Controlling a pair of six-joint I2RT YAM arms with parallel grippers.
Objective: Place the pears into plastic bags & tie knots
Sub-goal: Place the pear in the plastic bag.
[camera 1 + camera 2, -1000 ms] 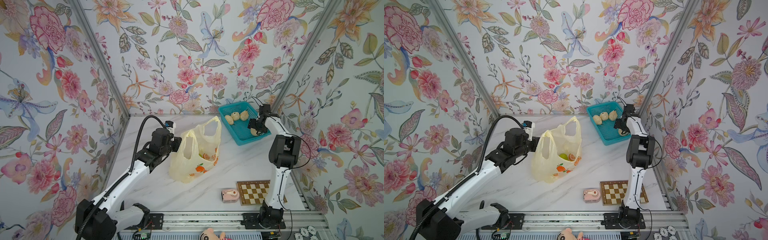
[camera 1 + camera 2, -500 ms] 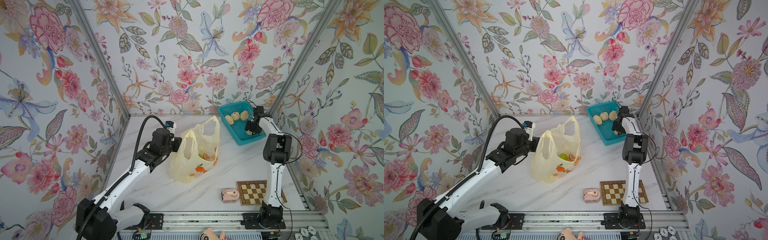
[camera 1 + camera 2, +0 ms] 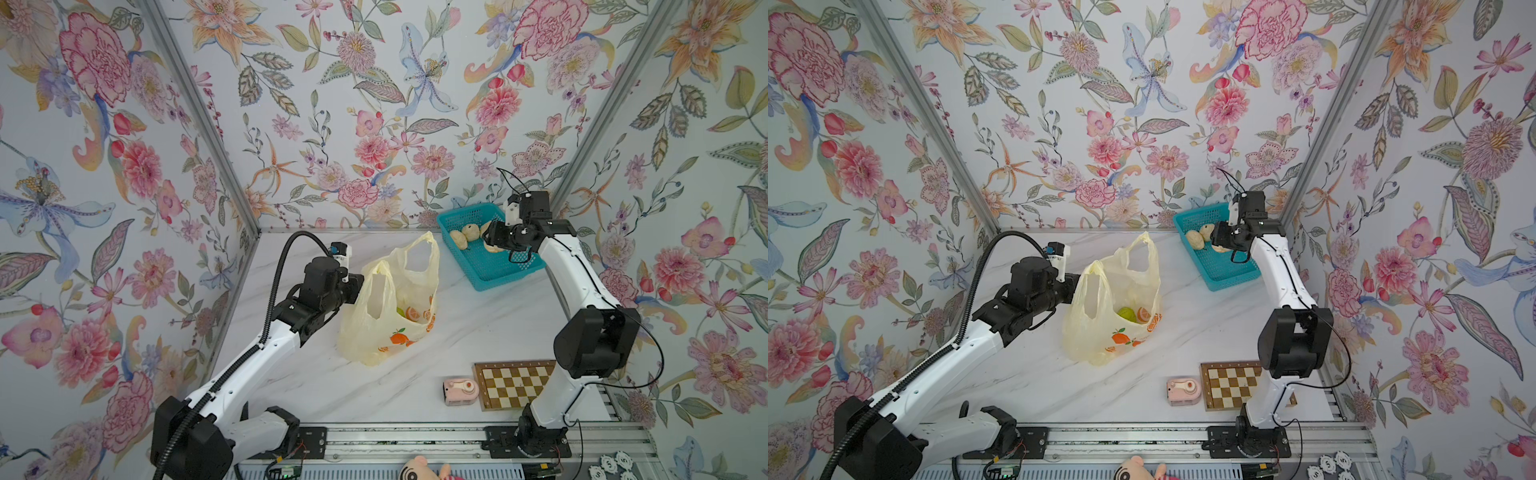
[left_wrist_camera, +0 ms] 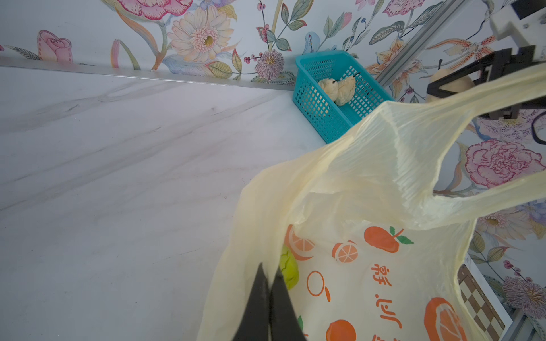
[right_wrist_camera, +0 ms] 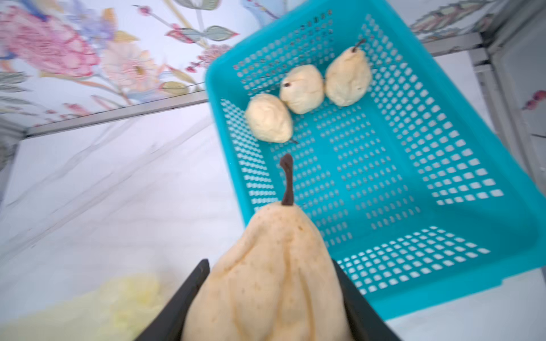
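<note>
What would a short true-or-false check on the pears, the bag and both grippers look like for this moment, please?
1. The right gripper grips a cream pear. True.
2. The bag is empty. False: a yellow-green pear lies inside it.
3. Three other pears lie in the teal basket. True.
4. The left gripper hangs open over the basket. False: it is shut on the bag's edge.

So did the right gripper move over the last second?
Yes. The right gripper, holding a pear, shifted from the teal basket's right side toward its middle.
</note>
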